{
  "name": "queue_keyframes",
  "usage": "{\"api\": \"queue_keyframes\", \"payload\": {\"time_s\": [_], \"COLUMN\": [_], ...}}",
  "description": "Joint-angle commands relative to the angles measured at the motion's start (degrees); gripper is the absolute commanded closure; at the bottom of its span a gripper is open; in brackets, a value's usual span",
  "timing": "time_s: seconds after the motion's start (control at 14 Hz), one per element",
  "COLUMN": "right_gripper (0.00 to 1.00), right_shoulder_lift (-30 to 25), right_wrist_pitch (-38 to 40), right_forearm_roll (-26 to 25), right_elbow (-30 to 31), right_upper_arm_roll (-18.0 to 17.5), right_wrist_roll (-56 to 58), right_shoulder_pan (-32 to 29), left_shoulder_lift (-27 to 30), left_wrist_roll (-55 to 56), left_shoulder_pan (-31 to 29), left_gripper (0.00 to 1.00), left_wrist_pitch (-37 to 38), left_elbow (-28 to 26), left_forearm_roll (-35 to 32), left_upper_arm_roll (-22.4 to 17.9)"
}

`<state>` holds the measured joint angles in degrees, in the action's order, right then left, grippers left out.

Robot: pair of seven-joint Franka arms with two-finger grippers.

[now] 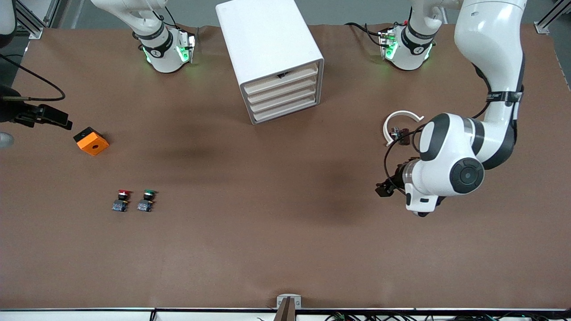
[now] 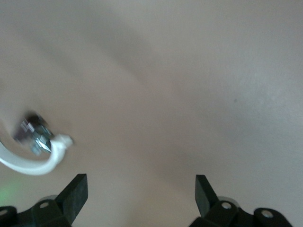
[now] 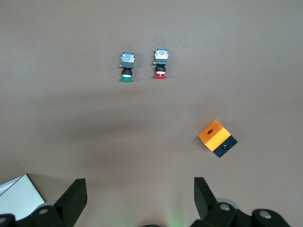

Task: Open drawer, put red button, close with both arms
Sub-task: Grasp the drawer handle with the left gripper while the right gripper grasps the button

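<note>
Brown table (image 1: 276, 232) carries everything. White box cabinet (image 1: 270, 55) stands between the two arm bases, four cream-fronted drawers stacked in it, all pushed in, contents hidden; the top drawer (image 1: 282, 76) has a small dark mark at its upper edge, cannot tell what it is.

Left arm (image 1: 486, 111) bends over its own end of the table. Left gripper (image 2: 141, 191) hangs over bare table, fingers (image 2: 75, 189) spread wide apart with nothing between them; in the front view it is mostly hidden under the wrist, only black parts show at (image 1: 387, 185). A white open ring (image 1: 400, 122) with a small metal and dark fitting on it lies on the table just beside this gripper, toward the arm bases.

Right arm (image 1: 147, 26) shows its base and lower links in the front view, hand partly in that view at the left edge. Right gripper (image 3: 140, 194) is up high over the right arm's end of the table, fingers (image 3: 75, 194) wide apart and empty, arm moving.

Orange square block (image 1: 91, 141) with a hole lies on the table under the right gripper's view. Red button (image 1: 121, 200) lies on its side on the table, well apart from the cabinet, nearer to the front camera than the orange block, in no container. Green button (image 1: 146, 200) lies just beside it, not touching
</note>
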<state>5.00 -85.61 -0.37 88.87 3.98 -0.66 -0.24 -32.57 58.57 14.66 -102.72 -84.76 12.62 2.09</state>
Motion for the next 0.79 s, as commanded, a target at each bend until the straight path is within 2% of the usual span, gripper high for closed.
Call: {"api": "queue_keyframes", "payload": {"time_s": [0.0, 0.29, 0.57, 0.72], "right_gripper": [0.00, 0.00, 0.00, 0.00], "right_shoulder_lift": [4.7, 9.6, 13.2, 15.1], "right_wrist_pitch": [-0.4, -8.7, -18.7, -22.9], "right_forearm_roll": [-0.6, 0.0, 0.4, 1.9], "right_elbow": [-1.8, -1.2, 0.3, 1.5], "right_upper_arm_roll": [-0.6, -0.5, -0.6, -0.6], "right_wrist_roll": [0.5, -0.1, -1.0, -3.6], "right_shoulder_pan": [-1.4, -2.3, -2.2, -2.5], "left_shoulder_lift": [-2.1, -5.2, -6.7, -7.8], "left_wrist_roll": [11.5, 31.7, 42.7, 47.1], "left_shoulder_pan": [1.9, 3.4, 3.4, 3.0], "left_gripper": [0.00, 0.00, 0.00, 0.00], "left_wrist_pitch": [3.7, 11.6, 18.4, 19.5], "left_elbow": [2.6, 7.1, 8.1, 8.1], "left_forearm_roll": [3.9, 7.0, 11.9, 16.7], "left_upper_arm_roll": [-0.1, 1.5, 2.7, 3.0]}}
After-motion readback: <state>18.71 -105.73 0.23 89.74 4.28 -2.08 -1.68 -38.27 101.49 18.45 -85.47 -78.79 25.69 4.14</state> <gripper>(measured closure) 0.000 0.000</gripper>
